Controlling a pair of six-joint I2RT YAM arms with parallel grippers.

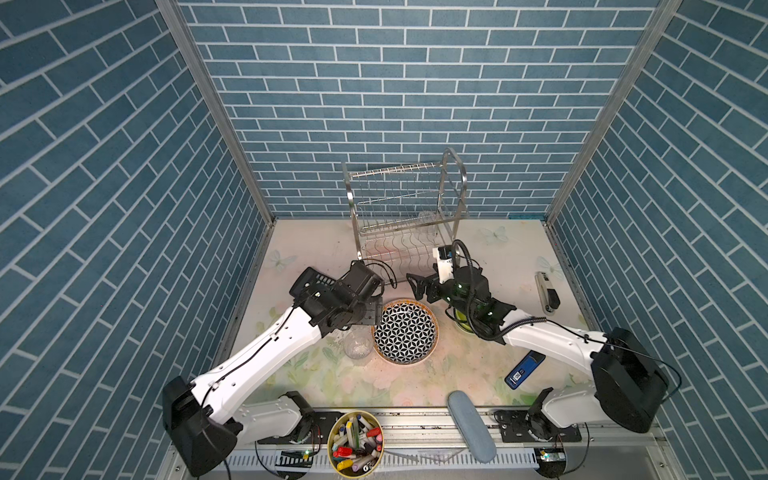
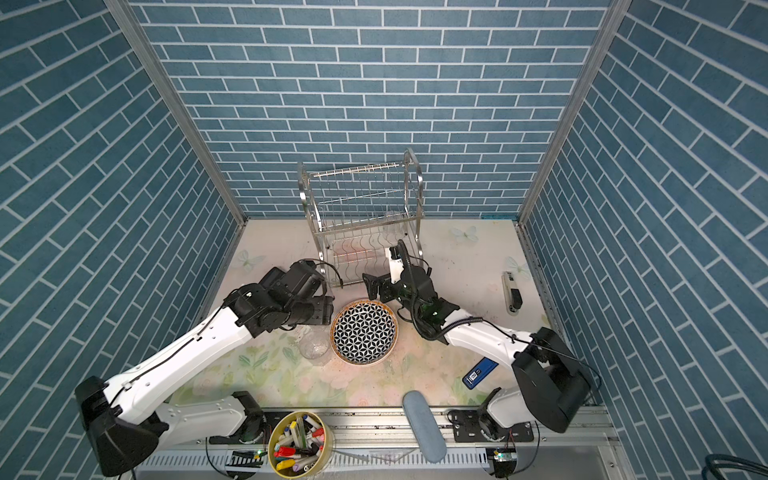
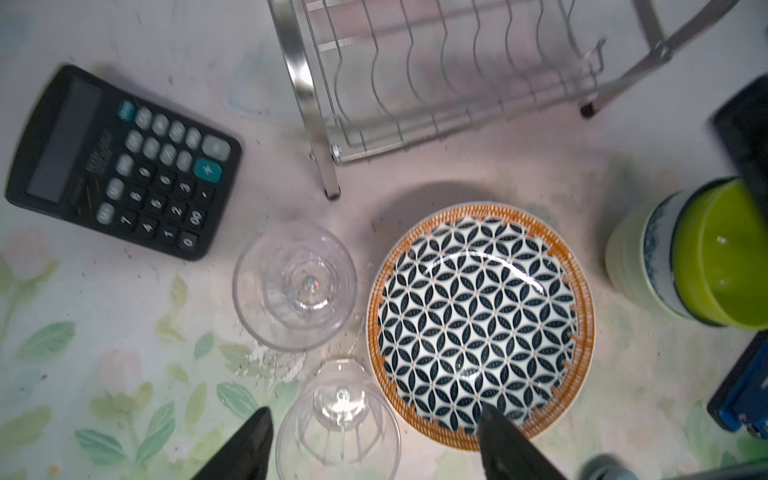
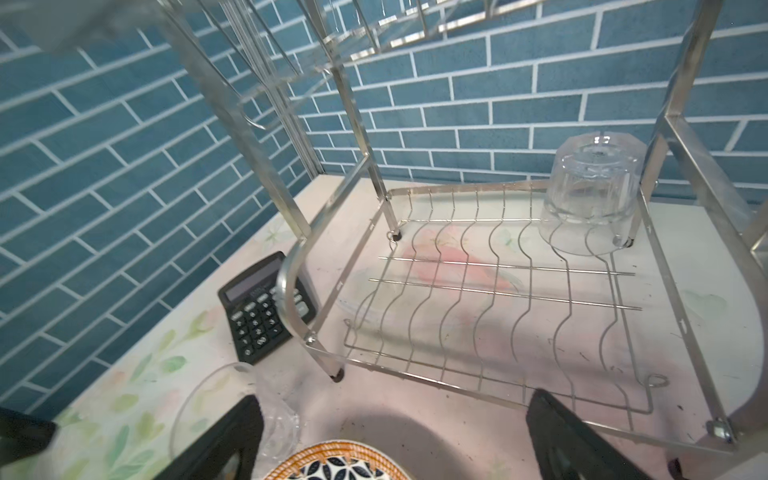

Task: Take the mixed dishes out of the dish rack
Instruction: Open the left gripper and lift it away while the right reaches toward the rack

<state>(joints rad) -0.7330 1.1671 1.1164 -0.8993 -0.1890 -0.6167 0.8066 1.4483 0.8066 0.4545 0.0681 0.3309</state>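
Note:
The dish rack (image 1: 405, 208) (image 2: 361, 212) stands at the back. A clear glass tumbler (image 4: 590, 195) sits upside down in a far corner of its lower tier. The black-and-white star-patterned plate (image 1: 405, 330) (image 3: 478, 324) lies on the table before the rack. Two clear tumblers stand left of it. One tumbler (image 3: 338, 415) (image 1: 357, 347) stands below the fingers of my open left gripper (image 3: 374, 409) (image 1: 360, 330). The other tumbler (image 3: 295, 286) is beside it. The lime bowl (image 3: 715, 253) is nested in two other bowls. My right gripper (image 4: 395, 436) (image 1: 415, 286) hangs open and empty before the rack.
A black calculator (image 3: 120, 162) (image 4: 266, 307) lies left of the rack. A stapler (image 1: 546, 293) and a blue device (image 1: 524, 370) lie at the right. The tub of markers (image 1: 355, 440) and a grey-blue case (image 1: 471, 426) sit at the front rail.

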